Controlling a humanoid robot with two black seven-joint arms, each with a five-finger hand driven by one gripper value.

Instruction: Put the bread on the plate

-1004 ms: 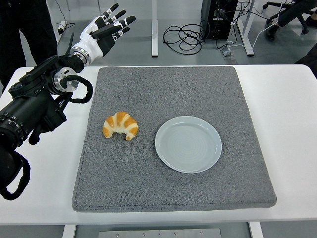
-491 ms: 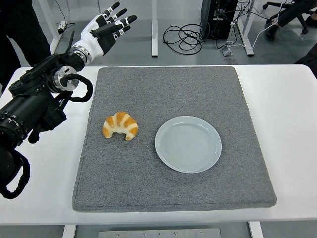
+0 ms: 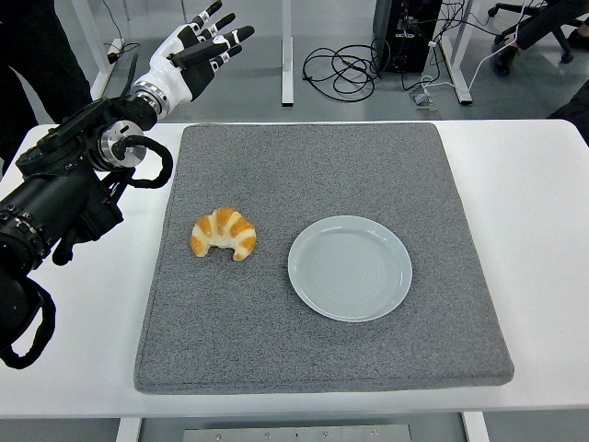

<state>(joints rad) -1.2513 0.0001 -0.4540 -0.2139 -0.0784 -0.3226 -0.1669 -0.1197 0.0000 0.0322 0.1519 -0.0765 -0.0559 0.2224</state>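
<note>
the left arm (image 3: 55, 198) is coming in from the left edge and reaching up along the far-left side of the white table (image 3: 534, 184). the left hand (image 3: 189, 57) is hovering past the far-left corner of the grey mat (image 3: 322, 350), raised above the table's far edge, with its fingers (image 3: 221, 46) spread apart and holding nothing. a person in dark clothing (image 3: 37, 55) is standing just left of that hand, behind the arm, at the top-left corner.

the bread (image 3: 224, 233), a golden croissant with its curved back facing away and its tips pointing toward the near edge, is lying on the mat well nearer to the robot than the hand and slightly to its right, well apart from it. nothing is touching the croissant.

further right of the hand, the pale blue plate (image 3: 350, 268) is sitting flat on the mat near the croissant, a strip of mat showing between them. it is carrying nothing.

beyond the table, right of the hand, black cables (image 3: 345, 69) are lying coiled on the floor.
</note>
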